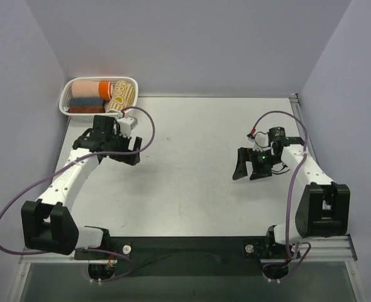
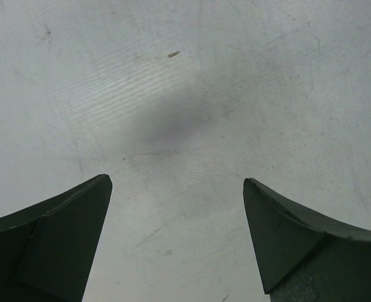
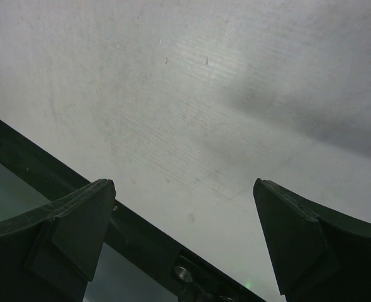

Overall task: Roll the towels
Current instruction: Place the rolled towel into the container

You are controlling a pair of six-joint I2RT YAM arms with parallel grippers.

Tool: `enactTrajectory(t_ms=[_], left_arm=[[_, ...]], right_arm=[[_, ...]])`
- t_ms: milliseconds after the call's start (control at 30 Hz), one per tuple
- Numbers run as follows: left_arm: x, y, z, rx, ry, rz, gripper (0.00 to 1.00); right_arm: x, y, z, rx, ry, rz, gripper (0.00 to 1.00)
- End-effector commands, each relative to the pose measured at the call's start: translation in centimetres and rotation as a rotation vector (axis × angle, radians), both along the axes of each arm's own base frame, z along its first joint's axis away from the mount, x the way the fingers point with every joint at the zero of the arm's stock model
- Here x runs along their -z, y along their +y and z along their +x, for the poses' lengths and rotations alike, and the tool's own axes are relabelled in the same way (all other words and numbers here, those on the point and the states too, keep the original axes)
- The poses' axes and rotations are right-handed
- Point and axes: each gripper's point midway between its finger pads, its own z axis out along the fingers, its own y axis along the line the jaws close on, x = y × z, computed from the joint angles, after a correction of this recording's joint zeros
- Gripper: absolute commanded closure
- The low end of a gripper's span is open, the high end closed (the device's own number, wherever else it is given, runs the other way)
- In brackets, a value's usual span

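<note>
The yellow-and-white patterned towel (image 1: 122, 95) lies rolled up at the right end of a white basket (image 1: 104, 79) at the table's far left corner. My left gripper (image 1: 127, 151) hangs over bare table just in front of the basket, open and empty. In the left wrist view (image 2: 176, 189) only bare table shows between its fingers. My right gripper (image 1: 248, 168) is open and empty over the right half of the table. In the right wrist view (image 3: 182, 189) nothing lies between its fingers. The towel shows in neither wrist view.
The basket also holds a peach-and-orange roll (image 1: 88, 88), a grey-blue roll (image 1: 83, 100) and a reddish-brown roll (image 1: 83, 109). Walls close in the back and both sides. The table's black front rail (image 3: 141, 233) shows in the right wrist view.
</note>
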Motion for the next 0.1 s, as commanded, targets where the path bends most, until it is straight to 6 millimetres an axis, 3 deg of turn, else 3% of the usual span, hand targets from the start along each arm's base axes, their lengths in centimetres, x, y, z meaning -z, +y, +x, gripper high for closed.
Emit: enactTrajectory(t_ms=[0,67], left_arm=[[-2.03,-0.65,0.87,0.015,-0.138,-0.002,0.03],[-1.86,-1.09,0.49,0.022,-0.131,-0.026,0.03]], right_arm=[[-0.23,-0.32,-0.54,-0.057,-0.075,-0.080,0.00],[-0.76,-0.30,-0.38,-0.056,-0.094,-0.081,0.00]])
